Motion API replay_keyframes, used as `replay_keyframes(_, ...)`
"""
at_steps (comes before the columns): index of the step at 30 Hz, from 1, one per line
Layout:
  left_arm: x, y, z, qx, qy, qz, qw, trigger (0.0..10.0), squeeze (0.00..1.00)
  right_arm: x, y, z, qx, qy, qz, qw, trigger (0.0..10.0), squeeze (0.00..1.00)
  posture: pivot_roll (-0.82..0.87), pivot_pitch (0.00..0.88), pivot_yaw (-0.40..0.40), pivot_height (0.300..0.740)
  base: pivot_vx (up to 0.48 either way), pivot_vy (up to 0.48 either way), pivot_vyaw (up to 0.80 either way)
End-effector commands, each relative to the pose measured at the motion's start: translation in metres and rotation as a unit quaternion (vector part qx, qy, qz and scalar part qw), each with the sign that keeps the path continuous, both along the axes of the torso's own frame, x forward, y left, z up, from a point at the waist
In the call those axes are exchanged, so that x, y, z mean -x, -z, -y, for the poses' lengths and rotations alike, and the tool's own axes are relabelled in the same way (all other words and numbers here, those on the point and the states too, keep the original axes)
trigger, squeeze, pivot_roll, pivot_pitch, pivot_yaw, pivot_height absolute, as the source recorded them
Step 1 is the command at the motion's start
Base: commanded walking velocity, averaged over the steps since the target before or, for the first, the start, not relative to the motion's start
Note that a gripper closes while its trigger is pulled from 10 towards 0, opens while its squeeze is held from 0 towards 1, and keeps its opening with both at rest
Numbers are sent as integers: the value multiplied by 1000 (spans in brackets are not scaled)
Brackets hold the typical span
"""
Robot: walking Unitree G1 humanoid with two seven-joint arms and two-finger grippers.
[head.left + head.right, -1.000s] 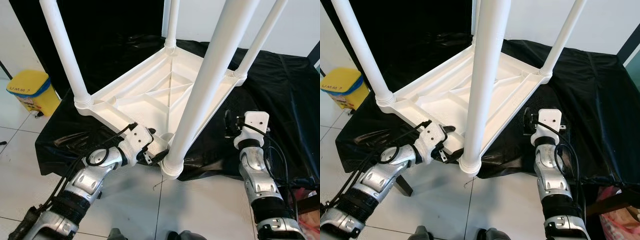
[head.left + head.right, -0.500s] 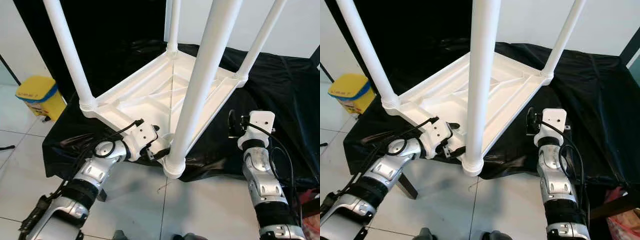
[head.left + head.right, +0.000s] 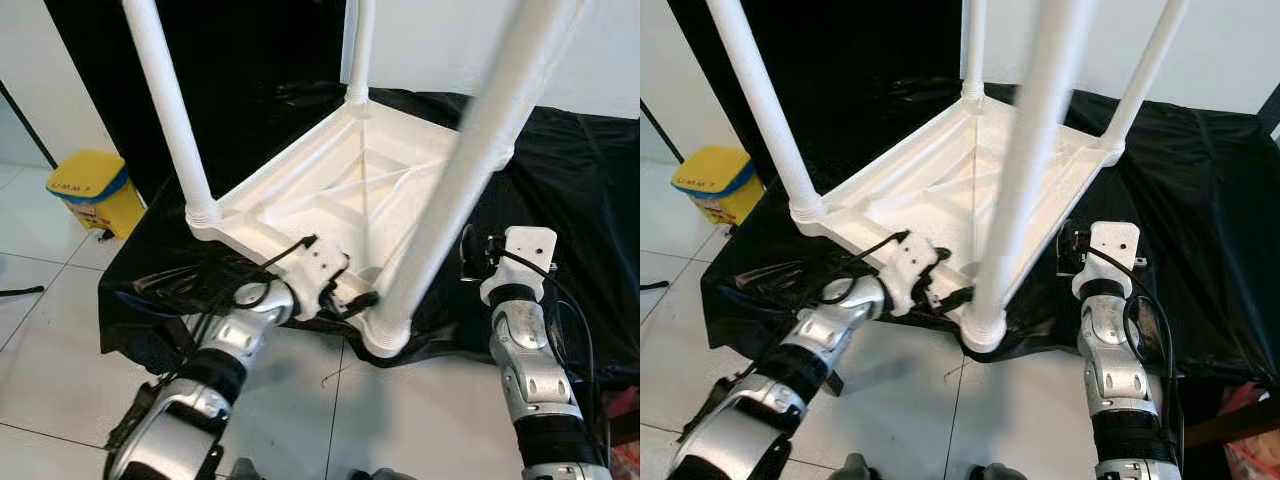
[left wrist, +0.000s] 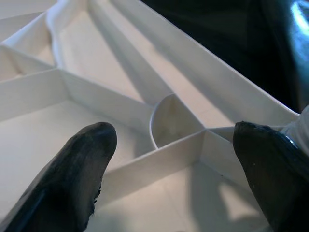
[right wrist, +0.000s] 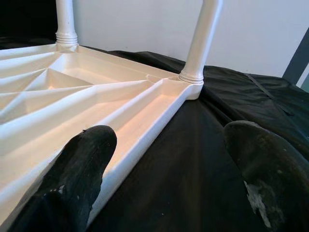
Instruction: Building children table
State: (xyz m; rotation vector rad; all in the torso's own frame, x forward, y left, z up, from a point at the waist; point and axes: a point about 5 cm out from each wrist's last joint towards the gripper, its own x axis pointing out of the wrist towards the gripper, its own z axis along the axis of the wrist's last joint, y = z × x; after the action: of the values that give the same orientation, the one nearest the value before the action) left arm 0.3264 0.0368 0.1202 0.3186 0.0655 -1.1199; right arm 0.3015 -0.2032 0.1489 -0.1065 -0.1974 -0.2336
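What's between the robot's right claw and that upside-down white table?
Only bare black cloth. In the right wrist view the open right gripper looks across it to the table's rim, touching nothing.
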Motion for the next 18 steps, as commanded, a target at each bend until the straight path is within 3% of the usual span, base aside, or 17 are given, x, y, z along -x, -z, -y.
replay_keyframes(1, -13, 2, -2, 11, -181, 43, 982, 10000, 0, 3, 3, 1, -8, 1, -9, 1000, 10000, 0, -32, 85, -36, 740, 0, 0, 0)
replay_keyframes(8, -16, -8, -11, 29, -152, 57, 986, 10000, 0, 10, 7, 3, -4, -7, -21, 1000, 10000, 0, -29, 85, -38, 740, 0, 0, 0)
replay_keyframes(13, -5, -9, -40, 22, -56, 54, 997, 10000, 0, 16, 14, 10, 6, -5, -40, 999, 10000, 0, -22, 88, -44, 740, 0, 0, 0)
replay_keyframes(18, 5, -7, -56, 17, -3, 32, 999, 10000, 0, 16, 14, 12, 8, -6, -44, 999, 10000, 0, -17, 87, -50, 740, 0, 0, 0)
